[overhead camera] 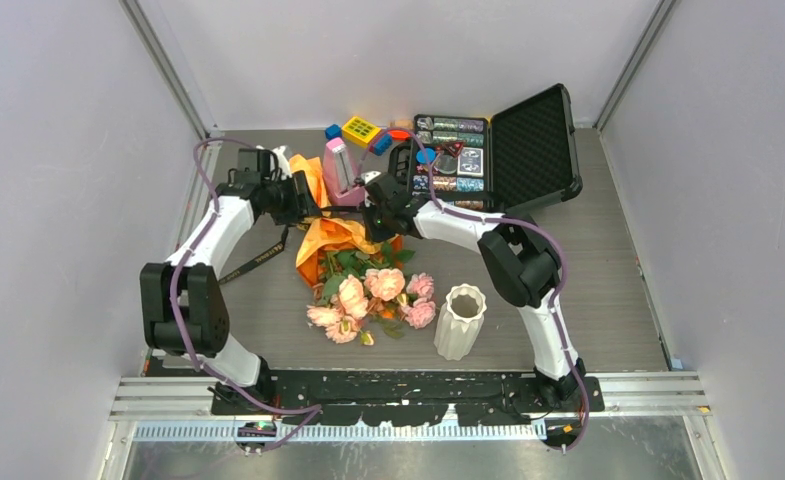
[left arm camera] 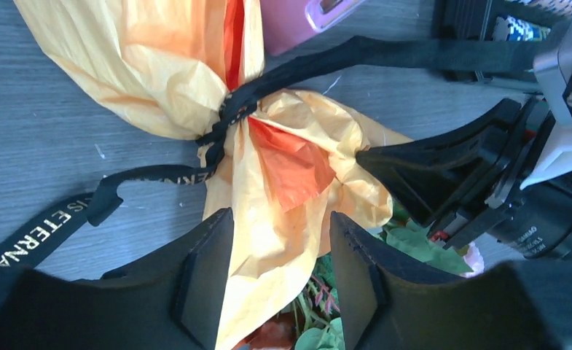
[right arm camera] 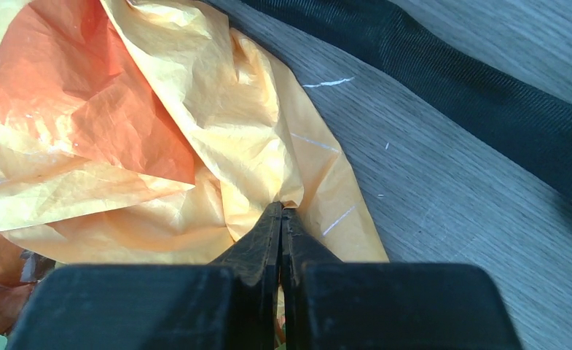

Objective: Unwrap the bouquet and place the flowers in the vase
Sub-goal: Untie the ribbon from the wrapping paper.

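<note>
Bouquet (right arm camera: 195, 131) paper pinched in closed right gripper (right arm camera: 281, 213); left gripper (left arm camera: 281, 219) parted, hovering above it.

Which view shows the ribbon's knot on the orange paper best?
Left wrist: the ribbon cinches the paper mid-frame, unobstructed. Top external shows only its loose tail; right wrist only a plain black band, no knot.

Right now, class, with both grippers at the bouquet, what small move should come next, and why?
Probably the left gripper should lower and close on the orange paper: its jaws stand open above it near the black ribbon, which is still cinched round it, while the right gripper is shut on the paper's edge. Anchored, the wrap could be pulled apart.
</note>
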Controlling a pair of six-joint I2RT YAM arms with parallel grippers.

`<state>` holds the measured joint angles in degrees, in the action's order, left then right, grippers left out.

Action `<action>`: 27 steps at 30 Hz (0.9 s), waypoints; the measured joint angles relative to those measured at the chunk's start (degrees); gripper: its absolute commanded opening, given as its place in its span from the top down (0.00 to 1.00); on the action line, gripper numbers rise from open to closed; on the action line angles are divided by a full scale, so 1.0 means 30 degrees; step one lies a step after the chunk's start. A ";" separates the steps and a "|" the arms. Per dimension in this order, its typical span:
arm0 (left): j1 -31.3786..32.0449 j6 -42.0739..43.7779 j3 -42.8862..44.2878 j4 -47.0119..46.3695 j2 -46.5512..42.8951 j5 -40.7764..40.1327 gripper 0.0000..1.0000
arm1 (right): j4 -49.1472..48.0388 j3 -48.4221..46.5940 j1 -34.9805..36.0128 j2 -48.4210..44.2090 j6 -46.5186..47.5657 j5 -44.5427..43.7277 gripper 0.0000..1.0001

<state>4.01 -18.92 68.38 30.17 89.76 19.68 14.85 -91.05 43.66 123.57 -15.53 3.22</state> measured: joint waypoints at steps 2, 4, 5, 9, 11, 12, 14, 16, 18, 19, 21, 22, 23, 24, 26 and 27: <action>0.0000 -0.0270 0.0146 -0.0306 0.0168 -0.0095 0.49 | 0.0022 0.0073 0.0000 -0.0160 -0.0036 0.0007 0.86; 0.0007 -0.0517 0.0386 -0.0430 0.0648 -0.0175 0.54 | 0.0058 0.0131 0.0000 -0.0313 -0.0066 0.0000 0.80; 0.0007 -0.0561 0.0495 -0.0539 0.1005 -0.0211 0.57 | 0.0080 0.0175 0.0000 -0.0430 -0.0073 -0.0029 0.77; 0.0051 -0.0685 0.0590 -0.0750 0.2849 -0.0219 0.71 | 0.0255 0.0204 0.0000 -0.0947 -0.0102 -0.0051 0.63; 0.0146 -0.0699 0.0554 -0.0758 0.3636 -0.0226 0.76 | 0.0306 0.0189 0.0007 -0.1231 -0.0087 -0.0044 0.54; 0.0197 -0.0729 0.0517 -0.0736 0.3832 -0.0211 0.78 | 0.0372 0.0124 0.0007 -0.1326 -0.0095 -0.0044 0.53; 0.0291 -0.0707 0.0510 -0.0707 0.4044 -0.0211 0.83 | 0.0495 -0.0204 0.0000 -0.1355 -0.0022 -0.0029 0.49; 0.0328 -0.0641 0.0517 -0.0692 0.4102 -0.0211 0.86 | 0.0692 -0.0721 0.0000 -0.1355 -0.0007 -0.0007 0.46; 0.0335 -0.0605 0.0510 -0.0685 0.4153 -0.0211 0.88 | 0.0925 -0.1515 0.0000 -0.1333 -0.0015 0.0058 0.43; 0.0342 -0.0597 0.0510 -0.0685 0.4167 -0.0211 0.89 | 0.1005 -0.2113 0.0007 -0.1246 -0.0015 0.0131 0.41; 0.0357 -0.0634 0.0408 -0.0765 0.4175 -0.0219 0.90 | 0.0911 -0.3140 0.0007 -0.0984 -0.0051 0.0277 0.40; 0.0379 -0.0692 0.0328 -0.0809 0.4167 -0.0226 0.90 | 0.0794 -0.3614 0.0007 -0.0831 -0.0095 0.0393 0.39; 0.0386 -0.0794 0.0153 -0.0954 0.4167 -0.0226 0.90 | 0.0685 -0.4029 0.0007 -0.0634 -0.0131 0.0532 0.39; 0.0393 -0.1056 -0.0073 -0.1173 0.4146 -0.0226 0.89 | 0.0583 -0.4342 0.0007 -0.0444 -0.0175 0.0648 0.39; 0.0393 -0.1552 -0.0750 -0.1865 0.3942 -0.0262 0.86 | 0.0393 -0.5064 0.0015 0.0168 -0.0328 0.0969 0.40; 0.0393 -0.1923 -0.1399 -0.2535 0.3687 -0.0299 0.85 | 0.0350 -0.5377 0.0022 0.0539 -0.0393 0.1122 0.41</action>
<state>5.19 -24.69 64.18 22.57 100.82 18.79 15.90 -107.18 43.72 125.19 -16.71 6.59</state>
